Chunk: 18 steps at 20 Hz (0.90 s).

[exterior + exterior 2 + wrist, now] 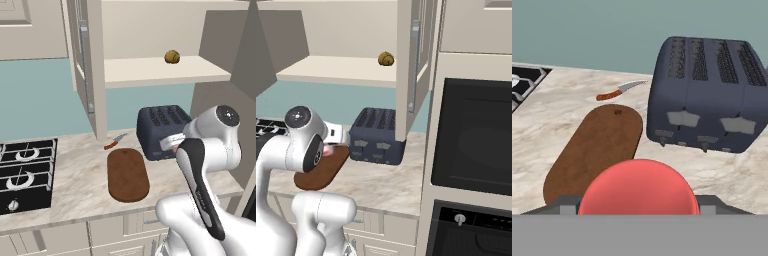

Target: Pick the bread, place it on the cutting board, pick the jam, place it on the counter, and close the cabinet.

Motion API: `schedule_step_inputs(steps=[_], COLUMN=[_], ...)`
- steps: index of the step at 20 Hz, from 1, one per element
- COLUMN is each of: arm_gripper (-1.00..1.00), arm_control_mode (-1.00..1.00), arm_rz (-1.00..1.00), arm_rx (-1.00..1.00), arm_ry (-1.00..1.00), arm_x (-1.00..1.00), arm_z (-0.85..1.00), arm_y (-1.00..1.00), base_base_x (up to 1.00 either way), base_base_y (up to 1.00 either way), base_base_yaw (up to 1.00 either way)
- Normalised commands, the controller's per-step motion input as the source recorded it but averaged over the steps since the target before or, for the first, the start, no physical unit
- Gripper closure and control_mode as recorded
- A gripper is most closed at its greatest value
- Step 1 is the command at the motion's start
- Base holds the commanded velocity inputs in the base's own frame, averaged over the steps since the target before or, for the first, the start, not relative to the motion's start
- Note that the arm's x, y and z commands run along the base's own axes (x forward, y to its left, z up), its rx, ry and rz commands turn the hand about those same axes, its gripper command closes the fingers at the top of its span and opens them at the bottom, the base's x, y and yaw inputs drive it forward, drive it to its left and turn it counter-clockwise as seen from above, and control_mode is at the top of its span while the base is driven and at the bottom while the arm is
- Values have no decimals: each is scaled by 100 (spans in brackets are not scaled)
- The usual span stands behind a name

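The bread, a small golden-brown roll, sits on the pale shelf of the cabinet, whose door stands open. My gripper is shut on the jam, a red jar that bulges up between the fingers in the hand view. It hangs low over the counter, at the near right end of the cutting board and in front of the toaster. The dark brown board lies bare.
A dark blue toaster stands right of the board. A knife with an orange handle lies behind the board. The black stove is at the left, a built-in oven at the right.
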Motion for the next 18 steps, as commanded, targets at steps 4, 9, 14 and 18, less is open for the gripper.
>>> schedule_step_inputs(steps=[4, 9, 14, 18], arm_gripper=[100, 100, 100, 100], arm_control_mode=[-100, -100, -100, -100], arm_rz=[0, 0, 0, 0], arm_rx=[0, 0, 0, 0], arm_ry=[0, -1, -2, -3], arm_x=[-1, 0, 0, 0], arm_z=[-31, -32, -35, -34], arm_y=[-27, -24, -18, -11], base_base_x=[0, 0, 0, 0], base_base_y=[0, 0, 0, 0], base_base_yaw=[0, 0, 0, 0])
